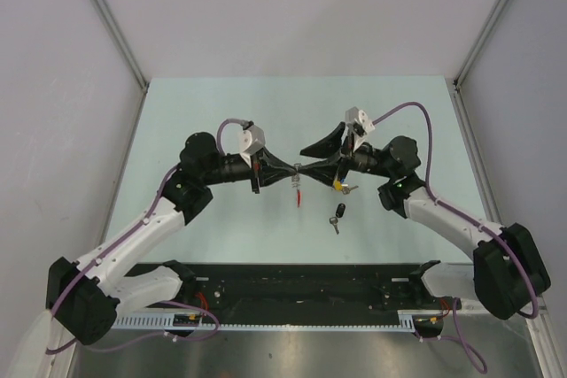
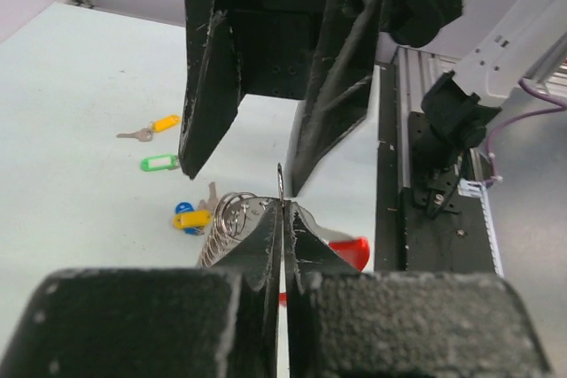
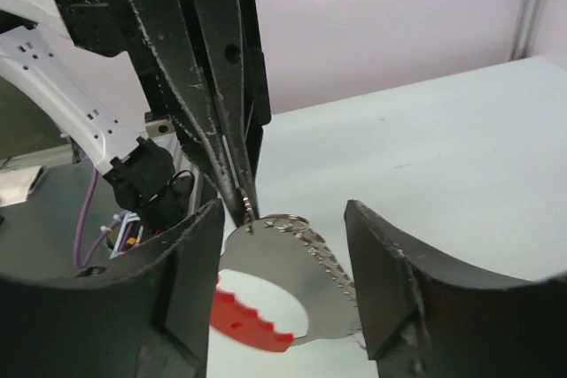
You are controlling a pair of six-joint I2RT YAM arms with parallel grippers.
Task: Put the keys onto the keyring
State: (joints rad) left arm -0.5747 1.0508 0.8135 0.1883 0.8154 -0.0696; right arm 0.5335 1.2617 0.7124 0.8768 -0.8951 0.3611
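**KEYRING HELD UP, KEYS WAITING.** Two robot arms meet mid-table over a small grey metal keyring (image 3: pixel 306 241) w/ a red oval plastic tag (image 3: pixel 248 320). The left gripper (image 2: pixel 282 208) is clenched on the ring's edge and holds it apparently clear of the pale green table (image 1: pixel 195 130), tag dangling beneath. The right gripper (image 3: pixel 283 219) is spread wide, one finger either side of the loop. It grasps nothing, as far as its own wrist view shows.

Progress looks early: no key appears threaded. The tiny black-headed metal key (image 1: pixel 338 213) lies loose on the table, near the grippers on the arm-base side & apart from the loop. Three more lie on the surface in the left wrist view:
- a yellow-headed key (image 2: pixel 152 127)
- a green-headed key (image 2: pixel 160 163)
- a blue-and-yellow-headed key (image 2: pixel 190 217), closest to the ring

Prob. left to do is all four keys: pick each up & work it onto the loop while the other arm steadies it.

Several things are hard to make out. It is unclear whether the loop is open or closed, or where its opening sits, since the left fingers cover the pinch point. From above, the ring is nearly lost between the black fingers and only the tag reads clearly. Most coloured keys are masked there by the right arm. Key blades are too small to read in any view.
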